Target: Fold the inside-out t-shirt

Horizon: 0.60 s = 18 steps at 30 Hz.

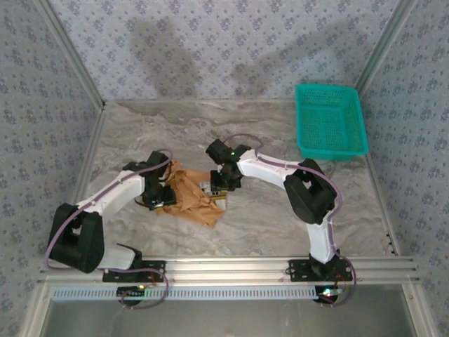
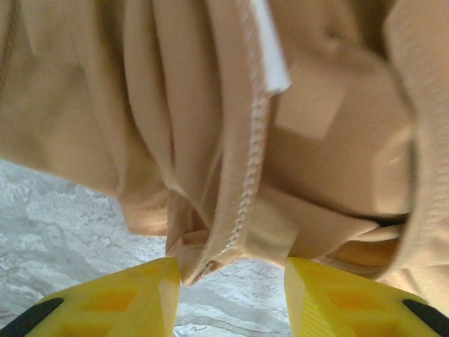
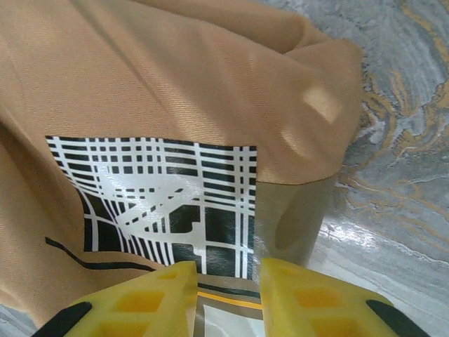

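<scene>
The orange-tan t-shirt [image 1: 191, 198] lies crumpled in a heap on the marble table, between my two grippers. My left gripper [image 1: 160, 199] is at the heap's left edge. In the left wrist view it [image 2: 231, 281] stands open, with bare marble between its yellow fingers. A stitched hem of the t-shirt [image 2: 316, 175] just touches the left fingertip, and a white label [image 2: 271, 49] shows above. My right gripper [image 1: 219, 184] is over the heap's upper right. Its jaws [image 3: 228, 281] stand a little apart over the t-shirt [image 3: 175, 77], above a black-and-white print [image 3: 161, 196].
A teal mesh basket [image 1: 330, 121] stands at the back right of the table [image 1: 295, 225]. Patterned walls and metal frame rails close in the table on three sides. A metal rail runs along the near edge by the arm bases.
</scene>
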Each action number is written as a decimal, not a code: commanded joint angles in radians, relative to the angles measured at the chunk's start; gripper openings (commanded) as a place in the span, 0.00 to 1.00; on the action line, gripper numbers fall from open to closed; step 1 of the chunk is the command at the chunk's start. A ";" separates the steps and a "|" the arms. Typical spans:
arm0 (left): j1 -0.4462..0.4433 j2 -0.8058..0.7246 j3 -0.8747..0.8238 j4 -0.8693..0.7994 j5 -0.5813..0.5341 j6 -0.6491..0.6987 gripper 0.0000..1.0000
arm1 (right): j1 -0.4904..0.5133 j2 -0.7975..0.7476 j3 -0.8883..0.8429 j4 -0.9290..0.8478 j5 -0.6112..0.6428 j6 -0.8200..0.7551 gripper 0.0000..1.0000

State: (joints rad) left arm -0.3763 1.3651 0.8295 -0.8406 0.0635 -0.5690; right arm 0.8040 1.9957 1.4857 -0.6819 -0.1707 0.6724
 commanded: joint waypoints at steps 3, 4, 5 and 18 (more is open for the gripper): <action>-0.021 0.010 -0.026 0.049 -0.037 -0.043 0.39 | 0.006 0.023 0.052 -0.021 -0.031 -0.021 0.33; -0.021 0.022 -0.022 0.062 -0.049 -0.043 0.33 | 0.006 0.035 0.059 -0.019 -0.034 -0.028 0.32; -0.020 0.032 -0.013 0.071 -0.060 -0.043 0.27 | 0.005 0.047 0.064 -0.021 -0.037 -0.032 0.32; 0.228 0.102 0.223 0.034 0.016 0.041 0.00 | 0.000 0.078 -0.062 -0.081 0.014 -0.027 0.31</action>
State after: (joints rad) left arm -0.2134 1.4750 1.0065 -0.7853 0.0452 -0.5583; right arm 0.8028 2.0708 1.4834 -0.6670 -0.2066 0.6575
